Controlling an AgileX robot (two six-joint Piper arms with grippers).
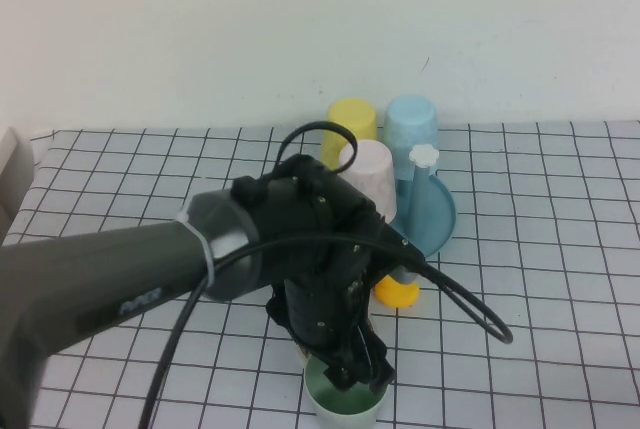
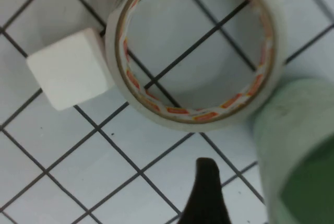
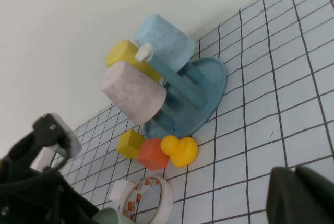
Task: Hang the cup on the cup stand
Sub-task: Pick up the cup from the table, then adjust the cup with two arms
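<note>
Mint-green plastic — the cup (image 1: 345, 404) stands upright at the near edge of the gridded table (image 1: 540, 349), mouth up. The left gripper (image 1: 358, 367) hangs right over its rim; its fingers are spread. Just beside the cup lie a roll of tape (image 2: 195, 51) and a white block (image 2: 70, 68). Farther back sits the cup stand (image 1: 432, 219), already carrying yellow, light blue and pink speckled cups. The right gripper (image 3: 302, 199) shows only as a dark edge — it is shut and empty.
</note>
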